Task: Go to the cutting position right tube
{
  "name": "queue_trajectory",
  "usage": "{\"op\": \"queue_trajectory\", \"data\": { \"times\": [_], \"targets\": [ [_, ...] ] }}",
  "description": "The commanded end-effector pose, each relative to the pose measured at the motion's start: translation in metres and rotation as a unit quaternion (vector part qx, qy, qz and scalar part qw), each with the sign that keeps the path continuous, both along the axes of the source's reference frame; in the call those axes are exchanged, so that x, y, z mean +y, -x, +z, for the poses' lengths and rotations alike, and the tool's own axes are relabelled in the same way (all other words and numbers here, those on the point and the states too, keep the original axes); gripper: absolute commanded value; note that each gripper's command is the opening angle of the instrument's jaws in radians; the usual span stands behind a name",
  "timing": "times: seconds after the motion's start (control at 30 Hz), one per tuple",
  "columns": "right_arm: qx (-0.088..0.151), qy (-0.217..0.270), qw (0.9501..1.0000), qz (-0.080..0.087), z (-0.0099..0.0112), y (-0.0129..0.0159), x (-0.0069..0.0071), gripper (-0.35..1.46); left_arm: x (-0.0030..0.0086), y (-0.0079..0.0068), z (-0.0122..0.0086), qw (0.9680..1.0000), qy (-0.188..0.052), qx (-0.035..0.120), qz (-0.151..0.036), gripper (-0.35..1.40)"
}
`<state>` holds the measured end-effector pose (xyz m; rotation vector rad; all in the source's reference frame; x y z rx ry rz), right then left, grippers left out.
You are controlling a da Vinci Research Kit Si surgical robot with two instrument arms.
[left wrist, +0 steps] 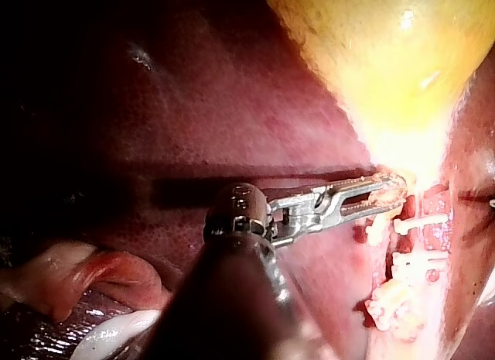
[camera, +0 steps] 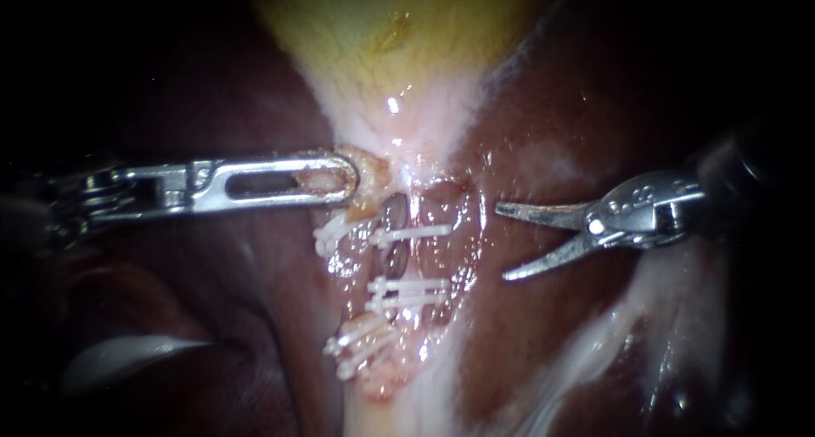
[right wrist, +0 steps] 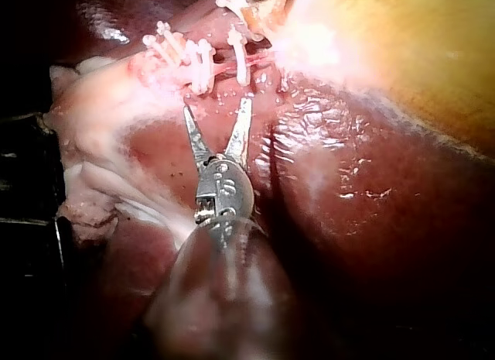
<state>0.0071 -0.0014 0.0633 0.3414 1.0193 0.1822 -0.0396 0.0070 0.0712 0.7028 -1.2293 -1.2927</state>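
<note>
The yellow gallbladder [camera: 382, 30] narrows to a pale neck. My left instrument [camera: 340, 181] comes in from the left, its slotted jaws shut on a bit of tissue at that neck, also seen in the left wrist view [left wrist: 387, 191]. Below the neck, a single white clip crosses a pale pinkish right tube [camera: 395, 260], with a pair of clips [camera: 407, 291] lower down. More clips [camera: 356, 339] sit to the left. My right instrument [camera: 501, 242] has two curved blades standing open, apart from the tube on its right. In the right wrist view the blades [right wrist: 216, 104] point at the clips [right wrist: 193, 62].
Dark red liver [camera: 552, 318] surrounds the clipped area on both sides. Pale fatty bands [camera: 611, 335] run across the lower right. A pale glossy fold [camera: 127, 356] lies at lower left, and pink folded tissue [left wrist: 85, 275] lies beside the left shaft.
</note>
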Motion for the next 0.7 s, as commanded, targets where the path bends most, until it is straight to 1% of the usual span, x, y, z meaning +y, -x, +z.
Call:
{"op": "queue_trajectory", "data": {
  "times": [0.03, 0.1, 0.17, 0.23, 0.27, 0.33, 0.37, 0.47, 0.57, 0.7],
  "targets": [
    [0.0, 0.0, 1.0, 0.0, 0.0, 0.0, 0.0, 1.44, 0.0, -0.0001, -0.0001, 1.0, 0.0, 0.0, 0.0, -0.35],
    [0.0, 0.0, 1.0, 0.0, 0.0, 0.0, 0.0, 1.44, 0.0001, -0.0003, -0.0003, 1.0, -0.001, -0.001, 0.001, -0.35],
    [0.0, 0.0, 1.0, 0.0, -0.0001, 0.0, -0.0001, 1.44, 0.0005, -0.0009, -0.0009, 1.0, -0.003, -0.003, 0.003, -0.35],
    [0.0, 0.0, 1.0, 0.0, -0.0001, 0.0, -0.0001, 1.44, 0.0009, -0.0018, -0.0017, 1.0, -0.006, -0.001, 0.003, -0.35],
    [0.0, 0.0, 1.0, 0.0, -0.0001, 0.0, -0.0001, 1.44, 0.0011, -0.002, -0.002, 1.0, -0.007, 0.0, 0.001, -0.35],
    [0.0, 0.0, 1.0, 0.0, -0.0001, 0.0, -0.0001, 1.44, 0.0016, -0.0031, -0.003, 1.0, -0.008, -0.003, -0.005, -0.35],
    [0.0, 0.0, 1.0, 0.0, -0.0002, 0.0, -0.0001, 1.44, 0.0019, -0.0037, -0.0036, 0.9999, -0.01, -0.006, -0.012, -0.35],
    [0.0, 0.0, 1.0, 0.0, -0.0002, -0.0001, -0.0002, 1.44, 0.0024, -0.005, -0.0051, 0.9998, -0.003, -0.007, -0.018, -0.35],
    [0.0, 0.0, 1.0, 0.0, -0.0002, -0.0002, -0.0002, 1.44, 0.0027, -0.0058, -0.0064, 0.9996, 0.002, -0.01, -0.025, -0.35],
    [-0.001, 0.001, 1.0, 0.001, -0.0002, -0.0002, -0.0002, 1.44, 0.0027, -0.0061, -0.0072, 0.9996, 0.003, -0.01, -0.025, -0.35]
  ]
}}
